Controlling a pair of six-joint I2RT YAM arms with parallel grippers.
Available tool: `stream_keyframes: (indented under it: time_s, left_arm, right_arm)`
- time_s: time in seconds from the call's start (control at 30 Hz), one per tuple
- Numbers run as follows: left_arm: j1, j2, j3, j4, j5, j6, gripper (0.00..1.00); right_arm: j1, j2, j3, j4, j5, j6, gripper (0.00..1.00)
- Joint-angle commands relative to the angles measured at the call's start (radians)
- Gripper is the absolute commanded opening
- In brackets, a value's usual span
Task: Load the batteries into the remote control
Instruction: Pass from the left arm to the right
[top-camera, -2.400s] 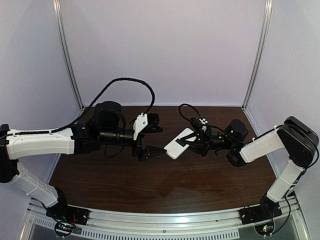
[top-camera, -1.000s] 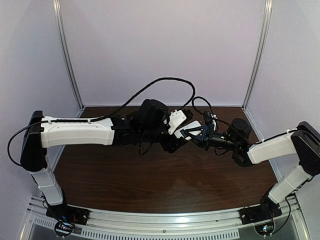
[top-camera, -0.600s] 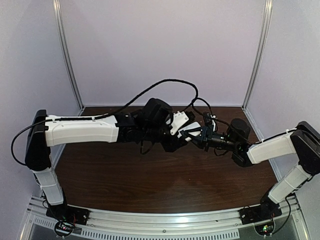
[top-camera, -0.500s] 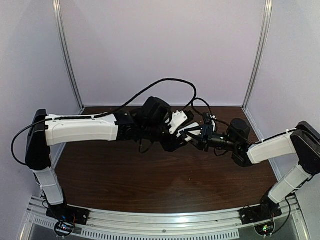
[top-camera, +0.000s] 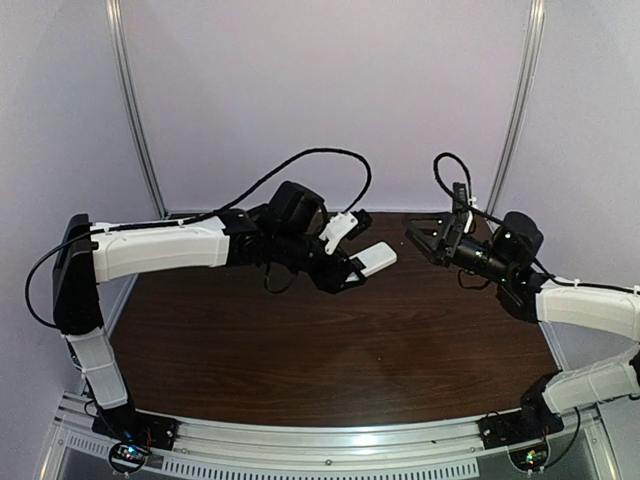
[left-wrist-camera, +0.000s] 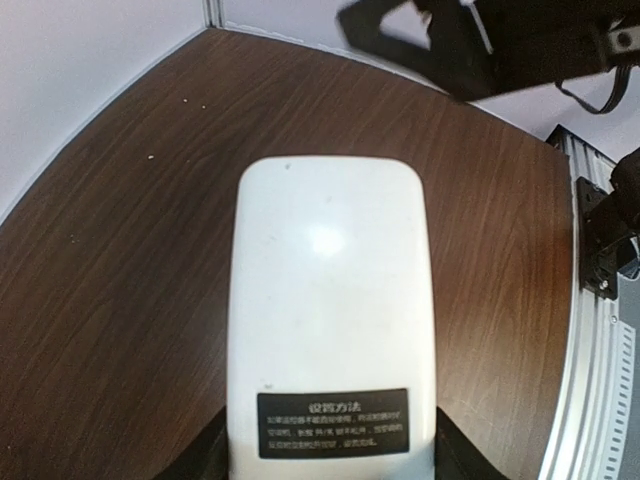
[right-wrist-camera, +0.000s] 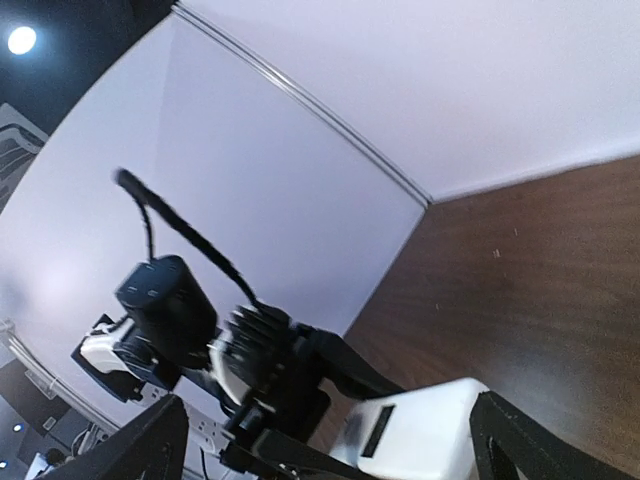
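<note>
Clamps the remote control (top-camera: 377, 259) in the left tool (top-camera: 350, 270), with dark fingers (left-wrist-camera: 203, 458) pressed against both long edges at the end nearest the wrist. Holds it in the air above the dark wooden table (top-camera: 330, 350), over the far middle and clear of the surface. Turns its white face up toward the left wrist camera, with a black label (left-wrist-camera: 332, 423) of small pale print near the gripped end and the rounded free end pointing toward the right arm. Hides the other face from every view.

Spreads the right tool (top-camera: 420, 238) wide, released and grasping nothing, with its two fingers (right-wrist-camera: 140, 445) far apart at the lower corners of the right wrist view. Hangs raised over the right side of the table, apart from the remote control, and faces its free end across a gap. Frames, between those fingers, the left arm and the white remote control low in the picture, with the label showing.

Loops a black cable (top-camera: 300, 160) over the left arm. Backs onto pale lilac walls (top-camera: 320, 100), with a metal rail (top-camera: 330, 440) along the near edge of the table
</note>
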Motion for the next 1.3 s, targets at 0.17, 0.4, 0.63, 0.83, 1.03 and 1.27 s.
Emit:
stream_keyframes:
  time_s: [0.17, 0.4, 0.63, 0.83, 1.03, 1.27]
  left_arm:
    - [0.042, -0.055, 0.046, 0.018, 0.200, -0.063, 0.29]
    - [0.057, -0.054, 0.063, 0.044, 0.271, -0.144, 0.28]
    - [0.062, -0.054, 0.054, 0.086, 0.323, -0.191, 0.29]
    - [0.063, -0.057, 0.032, 0.125, 0.359, -0.212, 0.29]
    - [0.066, -0.064, 0.019, 0.178, 0.420, -0.238, 0.29]
    - [0.068, -0.069, 0.014, 0.206, 0.457, -0.256, 0.29]
  right_arm:
    - [-0.006, -0.101, -0.139, 0.274, 0.042, -0.144, 0.99]
    - [0.012, 0.228, -0.204, 0.878, -0.020, 0.160, 0.96]
    - [0.085, 0.367, -0.135, 1.007, -0.040, 0.211, 0.87]
    - [0.100, 0.375, -0.108, 1.006, -0.047, 0.199, 0.83]
    - [0.102, 0.350, -0.059, 1.006, -0.060, 0.196, 0.84]
    - [0.102, 0.342, -0.003, 1.006, -0.076, 0.205, 0.83]
